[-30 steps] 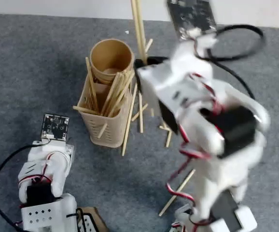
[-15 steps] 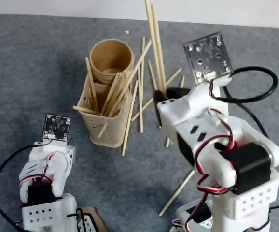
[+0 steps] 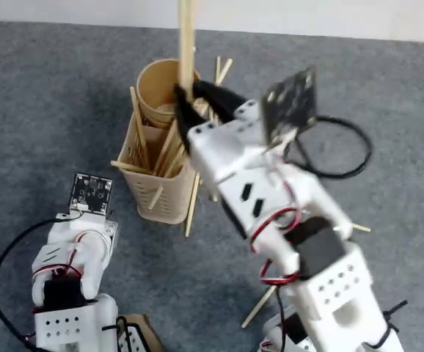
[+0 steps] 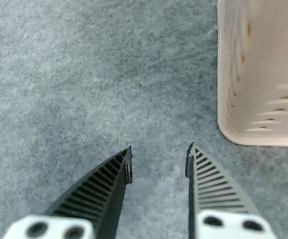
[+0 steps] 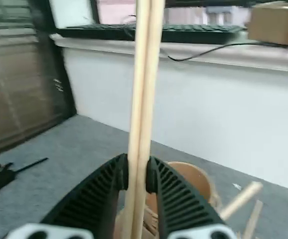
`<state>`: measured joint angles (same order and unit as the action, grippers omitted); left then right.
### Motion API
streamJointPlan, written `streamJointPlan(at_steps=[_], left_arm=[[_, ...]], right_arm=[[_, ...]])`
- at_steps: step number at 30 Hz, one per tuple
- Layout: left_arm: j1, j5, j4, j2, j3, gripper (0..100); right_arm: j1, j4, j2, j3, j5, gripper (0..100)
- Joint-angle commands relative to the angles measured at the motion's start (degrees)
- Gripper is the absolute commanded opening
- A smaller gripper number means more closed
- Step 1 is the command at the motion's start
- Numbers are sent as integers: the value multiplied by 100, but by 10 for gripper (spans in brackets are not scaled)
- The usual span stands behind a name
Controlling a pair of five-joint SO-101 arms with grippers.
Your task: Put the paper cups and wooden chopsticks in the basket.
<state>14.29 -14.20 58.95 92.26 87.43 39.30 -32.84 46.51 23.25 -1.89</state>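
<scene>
Over basket (image 3: 155, 199), right end effector (image 5: 137, 167) pinches 2 chopsticks (image 5: 144, 74); left end effector (image 4: 159, 160) gapes empty.

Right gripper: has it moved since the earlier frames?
Yes. The right gripper, shut on chopsticks, has swung left in the high view, from beside the basket to over its rim by the paper cup.

A brown paper cup (image 3: 169, 88) sits upright at the cream basket's (image 3: 157, 202) twelve o'clock end, chopsticks (image 3: 169, 147) leaning beside it. A chopstick pair (image 3: 186, 37) stands vertical above. A loose chopstick (image 3: 260, 306) lies at five o'clock.
</scene>
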Motion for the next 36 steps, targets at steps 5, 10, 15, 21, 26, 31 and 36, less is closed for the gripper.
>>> streamJointPlan(at_steps=[5,10,15,21,26,31,36], left_arm=[[-84,44,-475,31,207,204],[-84,44,-492,31,215,204],[-84,44,-492,31,215,204],[-84,44,-492,31,224,204],[-84,44,-501,31,233,204],[-84,44,-501,31,233,204],[-84,44,-501,31,233,204]], right_arm=[[321,2686,-92,1947,-53,5],[303,2888,-655,2070,-53,5],[180,2888,-866,2255,-62,7],[180,2888,-453,2914,-62,98],[198,2149,426,3064,-62,229],[180,1297,1385,2396,-53,206],[198,-75,1508,813,-53,172]])
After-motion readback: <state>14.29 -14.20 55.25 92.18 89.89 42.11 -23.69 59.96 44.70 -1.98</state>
